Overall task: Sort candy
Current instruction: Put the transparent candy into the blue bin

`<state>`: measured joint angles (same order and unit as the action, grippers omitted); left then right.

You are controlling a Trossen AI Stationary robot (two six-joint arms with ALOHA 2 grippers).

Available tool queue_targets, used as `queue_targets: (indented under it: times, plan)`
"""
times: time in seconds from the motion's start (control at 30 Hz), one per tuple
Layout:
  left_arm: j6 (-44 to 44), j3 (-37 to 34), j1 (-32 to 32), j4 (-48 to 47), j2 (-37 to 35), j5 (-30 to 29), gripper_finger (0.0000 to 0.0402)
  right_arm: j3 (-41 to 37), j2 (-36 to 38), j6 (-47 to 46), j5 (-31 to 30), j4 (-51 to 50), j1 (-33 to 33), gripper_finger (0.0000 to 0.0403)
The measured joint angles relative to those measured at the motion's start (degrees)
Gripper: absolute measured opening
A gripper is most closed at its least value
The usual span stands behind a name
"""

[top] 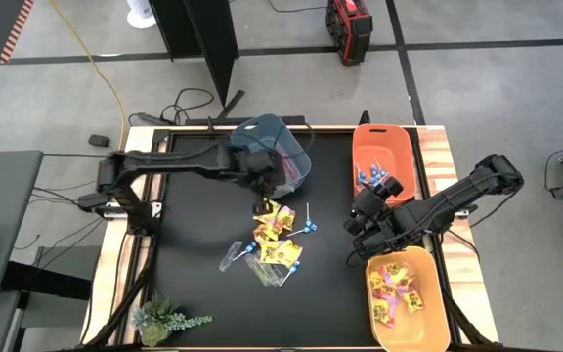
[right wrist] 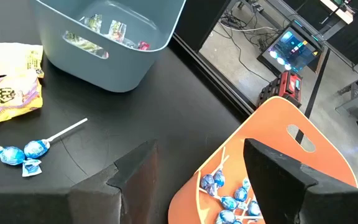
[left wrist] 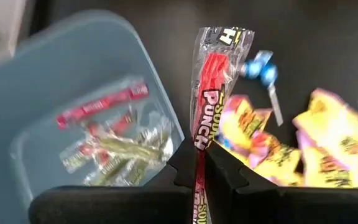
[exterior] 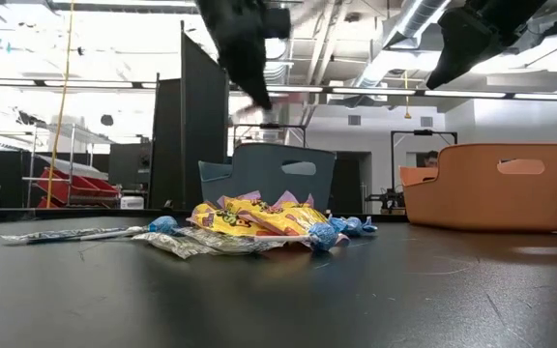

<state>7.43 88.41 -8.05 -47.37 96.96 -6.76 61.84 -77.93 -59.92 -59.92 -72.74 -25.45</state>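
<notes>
A pile of candy (top: 277, 240) lies mid-table: yellow packets (left wrist: 328, 149), blue lollipops (right wrist: 23, 152) and clear-wrapped sticks (exterior: 75, 233). My left gripper (left wrist: 199, 149) hangs above the pile's far edge, beside the blue-grey bin (top: 281, 147), shut on a red clear-wrapped stick (left wrist: 211, 68). Several such sticks (left wrist: 110, 143) lie in that bin. My right gripper (right wrist: 191, 168) stands open above the table, between the orange bin (top: 384, 161) and the yellow bin (top: 409, 298), with nothing between its fingers. My left gripper pinches the red stick between its two fingers at a place along its length (left wrist: 199, 134). The stick lies along the fingers, and its far end (left wrist: 225, 37) reaches well beyond the fingertips. The fingers slant downward, and the stick is lifted clear of the table.
The orange bin holds blue lollipops (right wrist: 225, 196); the yellow bin holds yellow packets (top: 399, 288). A small green plant (top: 164, 318) sits at the table's near left corner. Bare black table (top: 194, 196) lies left of the pile.
</notes>
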Motion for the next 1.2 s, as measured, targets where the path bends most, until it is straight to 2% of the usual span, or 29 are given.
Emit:
queue_targets:
  times: [0.1,0.13,0.33,0.4,0.47,0.57,0.63,0.67,0.7,0.83,0.9,0.93,1.07,1.2]
  plan:
    - [0.2,0.0,0.1,1.6,-4.9,1.5,0.0008,0.0,0.0,0.0,0.0,0.3,0.0,0.0253]
    - [0.7,-0.1,0.2,3.0,-6.7,4.2,0.0008,0.0,0.0,0.0,0.0,0.5,0.0,0.0253]
    - [7.3,-3.6,4.1,22.2,-19.1,28.3,0.0008,0.0,0.0,0.5,0.0,1.3,0.1,0.0253]
    - [8.7,-4.8,5.6,27.9,-22.3,34.5,0.0008,0.0,0.0,0.5,0.0,1.3,0.1,0.0253]
    - [8.9,-5.9,7.0,32.2,-24.9,37.3,0.0008,0.0,0.0,0.5,0.0,1.5,0.1,0.0253]
    - [8.3,-7.1,8.3,32.8,-27.2,37.1,0.0008,0.0,0.0,0.5,0.0,1.8,0.1,0.0253]
    - [7.2,-7.8,9.0,32.5,-27.7,33.9,0.0008,0.0,0.0,0.5,0.0,2.0,0.1,0.0253]
    - [6.5,-7.9,9.3,31.8,-27.6,30.2,0.0008,0.0,0.0,0.5,0.0,2.2,0.1,0.0253]
    - [5.8,-7.9,9.7,30.6,-27.6,24.3,0.0008,0.0,0.0,0.5,0.0,2.3,0.1,0.0253]
    - [0.5,-7.9,9.5,23.4,-25.7,-5.8,0.0008,0.0,0.0,0.7,0.0,2.7,0.1,0.0253]
    - [-4.6,-7.9,8.1,17.8,-23.4,-17.0,0.0008,0.0,0.0,1.1,0.0,2.9,0.1,0.0253]
    - [-7.4,-7.9,7.4,15.3,-22.1,-20.8,0.0008,0.0,0.0,1.7,0.0,3.3,0.2,0.0253]
    - [-14.9,-8.0,4.6,8.4,-16.7,-30.9,0.0009,0.0,0.0,4.2,0.0,5.6,1.3,0.0253]
    - [-14.0,-8.0,2.5,11.9,-10.4,-31.6,0.001,0.0,0.0,7.8,0.0,9.1,2.5,0.0253]
